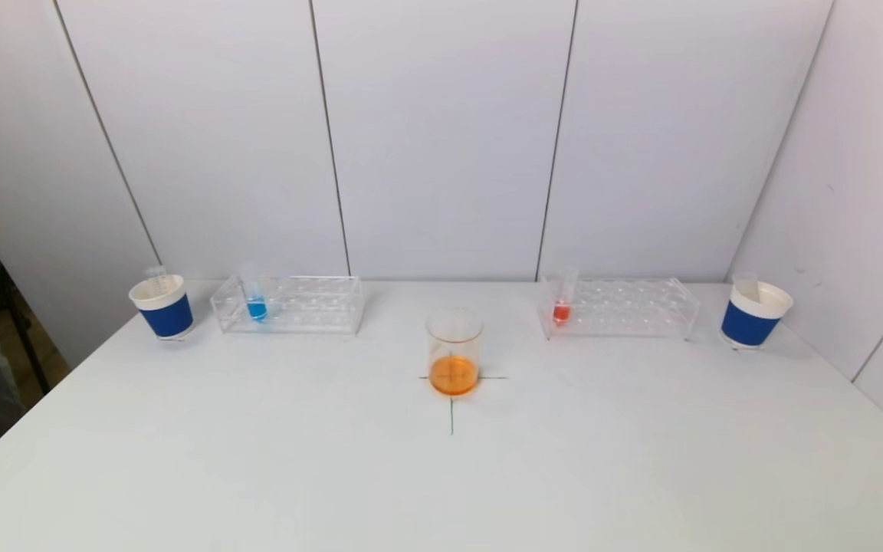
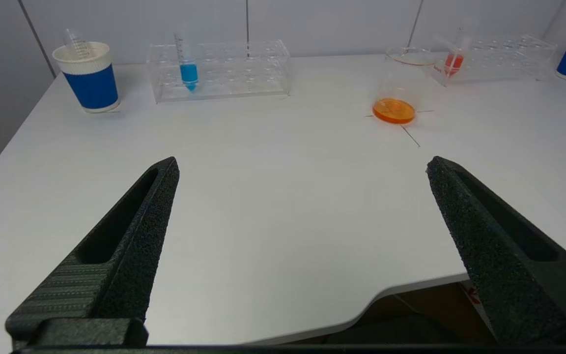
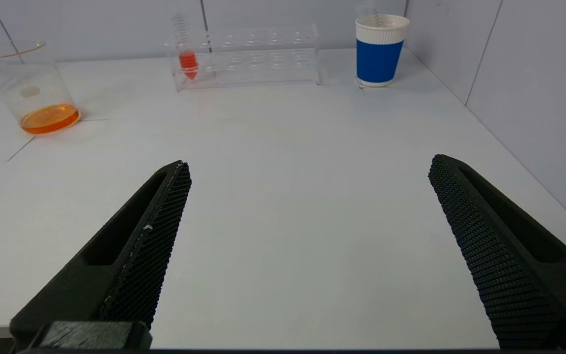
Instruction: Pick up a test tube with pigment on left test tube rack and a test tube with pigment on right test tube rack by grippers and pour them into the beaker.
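White table [image 1: 257, 460] bearing all task items along its far edge and centre. Left rack [image 1: 288, 304], clear plastic, stands near the far-left corner and holds one upright tube of blue pigment [image 1: 256, 300] at its left end. Right rack [image 1: 618, 307], also clear, stands near the far-right corner with one upright tube of red pigment [image 1: 562, 303] at its left end. Beaker [image 1: 454, 353], glass, sits between the racks and nearer the front edge, on a cross drawn on the table; a shallow layer of orange liquid lies in it. Blue paper cups with white rims flank the racks: left cup [image 1: 162, 306] at the far-left corner and right cup [image 1: 753, 313] at the far-right corner, each holding a clear tube.

Left gripper [image 2: 302, 167], fingers spread wide and holding nothing, hangs over the front edge on the left side; the blue tube lies well apart from it, toward the far edge. Right gripper [image 3: 307, 167], fingers likewise spread wide and empty, hangs over the front edge on the right side; the red tube lies well apart from it, toward the far edge. Neither gripper appears in the head view
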You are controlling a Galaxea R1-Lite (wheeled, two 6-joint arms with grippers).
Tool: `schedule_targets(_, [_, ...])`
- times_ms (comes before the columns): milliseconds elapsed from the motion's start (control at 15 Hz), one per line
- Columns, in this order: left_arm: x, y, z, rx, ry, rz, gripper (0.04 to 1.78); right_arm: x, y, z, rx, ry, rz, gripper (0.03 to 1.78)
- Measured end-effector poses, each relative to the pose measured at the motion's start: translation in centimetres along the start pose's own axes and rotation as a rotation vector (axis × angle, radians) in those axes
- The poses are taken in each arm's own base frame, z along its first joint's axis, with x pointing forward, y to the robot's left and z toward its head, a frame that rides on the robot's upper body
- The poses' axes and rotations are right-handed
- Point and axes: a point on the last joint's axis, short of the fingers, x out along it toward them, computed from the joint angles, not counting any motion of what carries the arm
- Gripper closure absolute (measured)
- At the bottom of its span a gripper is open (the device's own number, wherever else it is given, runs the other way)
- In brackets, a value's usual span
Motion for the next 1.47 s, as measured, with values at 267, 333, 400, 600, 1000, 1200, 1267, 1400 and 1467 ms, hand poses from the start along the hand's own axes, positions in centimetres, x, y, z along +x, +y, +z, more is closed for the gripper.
schedule_targets(267, [-1.4,0.0,-2.5,0.036,0.010,0.043,0.06,0.0,0.0,0.0,0.000,0.000,0.000,0.05])
schedule_targets(333, [-1.3,0.1,-3.1,0.052,0.015,0.072,0.06,0.0,0.0,0.0,0.000,0.000,0.000,0.05])
schedule_targets(400, [-1.1,0.3,-3.7,0.065,0.017,0.111,0.06,0.0,0.0,0.0,0.000,0.000,0.000,0.05])
schedule_targets(600, [0.0,1.0,-5.9,0.105,0.039,0.232,0.06,0.0,0.0,0.0,0.000,0.000,0.000,0.05])
schedule_targets(1000, [1.0,1.3,-7.5,0.105,0.027,0.233,0.06,0.0,0.0,0.0,0.000,0.000,0.001,0.05])
schedule_targets(1200, [1.0,1.3,-7.6,0.043,0.021,0.239,0.06,0.0,0.0,0.0,0.000,0.000,0.000,0.05])
schedule_targets(1267, [1.0,1.3,-7.6,0.028,0.020,0.240,0.06,0.0,0.0,0.0,0.000,0.000,0.000,0.05])
schedule_targets(1400, [1.0,1.3,-7.6,0.026,0.020,0.240,0.06,0.0,0.0,0.0,0.000,0.000,0.000,0.05])
schedule_targets(1467, [1.0,1.3,-7.6,0.026,0.020,0.240,0.06,0.0,0.0,0.0,0.000,0.000,0.000,0.05])
